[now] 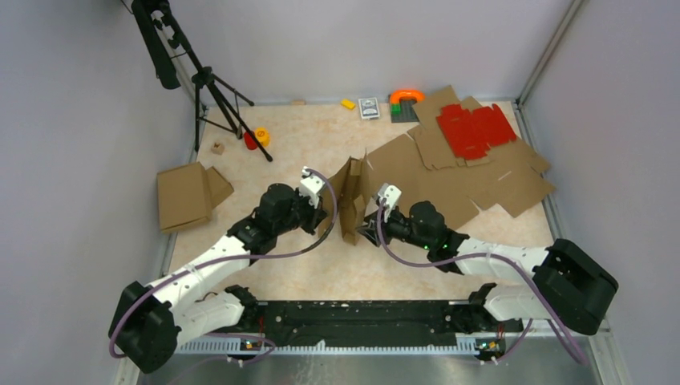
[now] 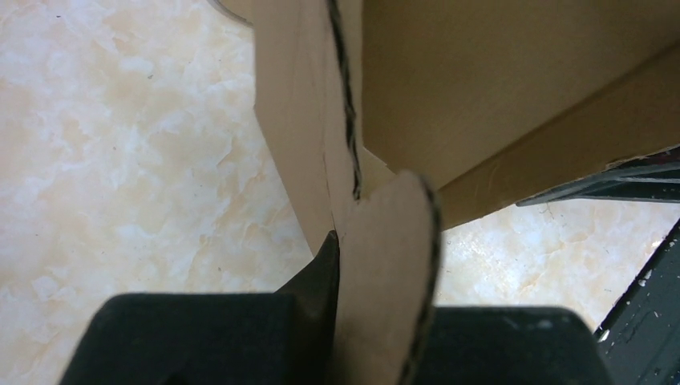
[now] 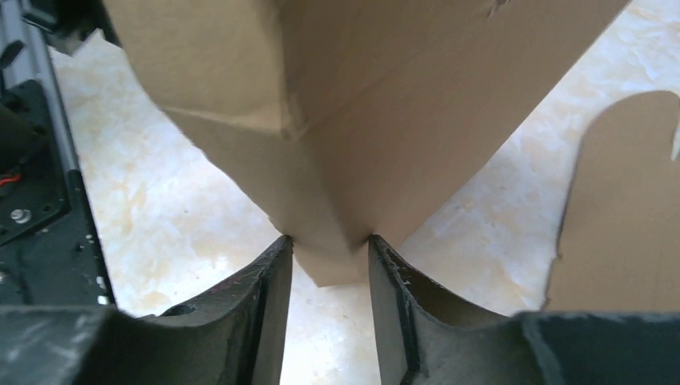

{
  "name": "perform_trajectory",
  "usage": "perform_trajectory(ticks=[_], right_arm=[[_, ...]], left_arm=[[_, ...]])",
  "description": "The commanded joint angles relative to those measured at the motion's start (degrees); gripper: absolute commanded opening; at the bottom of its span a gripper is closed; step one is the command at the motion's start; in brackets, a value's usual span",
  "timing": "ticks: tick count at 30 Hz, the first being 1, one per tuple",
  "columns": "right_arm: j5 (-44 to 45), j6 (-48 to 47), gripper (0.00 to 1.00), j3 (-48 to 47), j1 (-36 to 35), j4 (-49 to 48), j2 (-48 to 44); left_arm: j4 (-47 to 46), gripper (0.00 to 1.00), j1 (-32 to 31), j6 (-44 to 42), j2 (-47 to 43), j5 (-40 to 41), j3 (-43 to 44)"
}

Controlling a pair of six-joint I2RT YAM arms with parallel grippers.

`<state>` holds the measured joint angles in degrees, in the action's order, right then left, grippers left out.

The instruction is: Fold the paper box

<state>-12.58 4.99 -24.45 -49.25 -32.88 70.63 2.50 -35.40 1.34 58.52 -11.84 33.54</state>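
The left tool (image 2: 375, 309) clamps a rounded tab of the paper box (image 1: 350, 195); the right tool (image 3: 329, 261) is open at its folded corner.

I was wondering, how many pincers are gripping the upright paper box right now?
1. The left pincer is shut on a rounded tab of the paper box; the right pincer is open at its lower corner.

paper box (image 3: 361, 120) cut off at the top of both wrist views, left gripper (image 2: 378, 313) partly behind its tab
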Motion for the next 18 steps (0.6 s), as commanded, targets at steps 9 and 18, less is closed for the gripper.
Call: perform_trajectory(ticks=[9, 18], right_arm=[[7.6, -2.3, 0.39, -5.3, -0.7, -0.7, 4.3], [6.8, -2.6, 0.49, -5.3, -0.5, -3.5, 5.5]], left_arm=[[0.6, 0.0, -1.0, 1.7, -0.2, -6.0, -1.2], [1.3, 0.0, -1.0, 3.0, 0.4, -6.9, -0.7]])
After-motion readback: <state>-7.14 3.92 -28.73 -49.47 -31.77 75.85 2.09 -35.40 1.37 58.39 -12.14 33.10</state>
